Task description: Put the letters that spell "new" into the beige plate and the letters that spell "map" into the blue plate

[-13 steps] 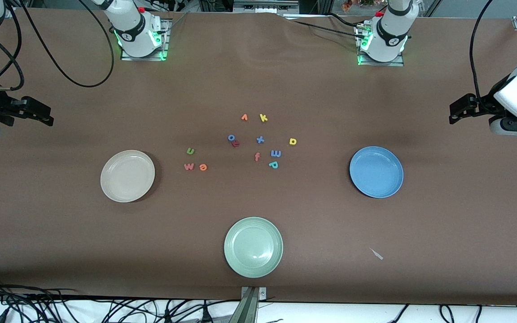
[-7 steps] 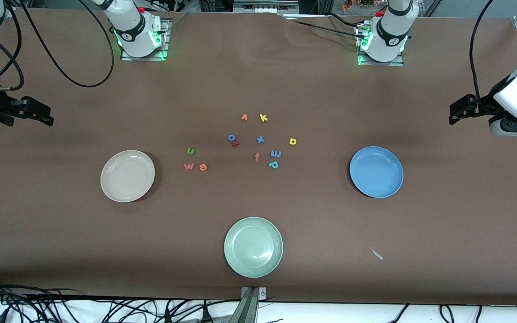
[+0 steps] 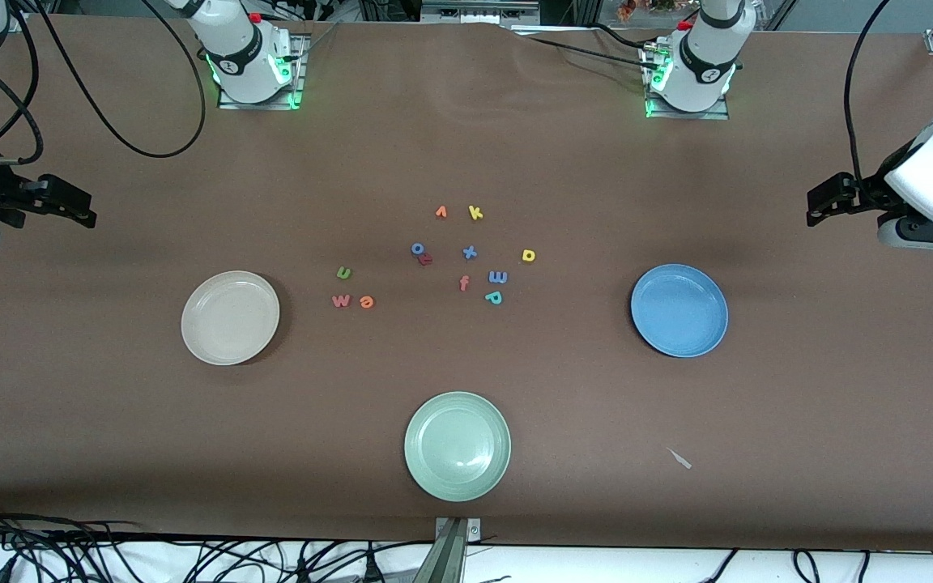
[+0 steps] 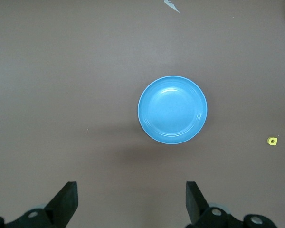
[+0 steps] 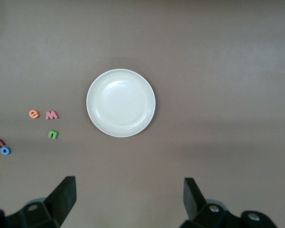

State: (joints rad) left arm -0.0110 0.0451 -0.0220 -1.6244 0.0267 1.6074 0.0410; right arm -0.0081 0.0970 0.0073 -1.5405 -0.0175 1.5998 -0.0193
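Three round plates lie on the brown table (image 3: 110, 453), and the pale green plate (image 3: 457, 445) is the one nearest the front camera, at the middle of the table's length. Farther from the camera sit the beige plate (image 3: 230, 317), toward the right arm's end, and the blue plate (image 3: 679, 310), toward the left arm's end; both hold nothing. A small pale scrap (image 3: 680, 459) lies nearer the camera than the blue plate.

Between those two plates the foam letters are scattered. The pinkish-red w (image 3: 341, 301) and orange e (image 3: 367, 302) lie side by side near the beige plate, with the green n (image 3: 343, 273) just farther back. Nearer the blue plate's side, the teal p (image 3: 494, 297) lies just beside the blue m (image 3: 497, 277), the orange f (image 3: 464, 282) next to them, and the yellow a (image 3: 528, 256) a little farther back. The blue x (image 3: 470, 252) and the blue o (image 3: 417, 248), touching a dark red letter (image 3: 426, 259), come next; the orange v (image 3: 440, 212) and yellow k (image 3: 475, 213) are farthest.

Both arms wait, high over the table's ends. The right gripper (image 5: 128, 194) hangs over the bare table beside the beige plate, fingers spread and holding nothing. The left gripper (image 4: 131, 197) hangs likewise beside the blue plate, spread wide and empty.
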